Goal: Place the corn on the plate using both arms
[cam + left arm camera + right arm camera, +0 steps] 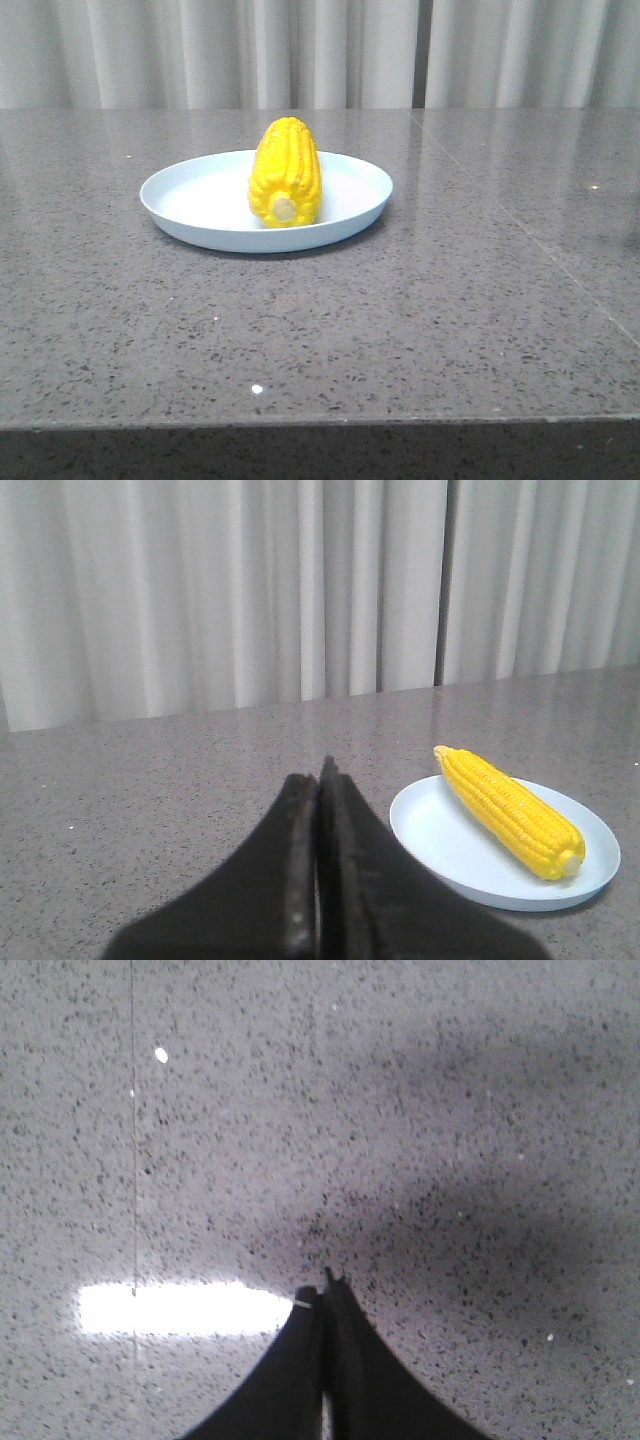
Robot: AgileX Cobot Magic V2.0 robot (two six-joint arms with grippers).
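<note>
The corn (pixel 286 172) lies inside the plate (pixel 185 195), so both pincers, left (pixel 320 780) and right (pixel 327 1285), are clenched and empty.

corn (pixel 286 172) lies on the plate (pixel 190 210), lengthwise front to back, stub end toward the camera, a bit right of plate centre. plate sits on the table (pixel 420 320), left of table centre, toward the back. curtain (pixel 320 50) hangs behind the table's far edge.
</note>
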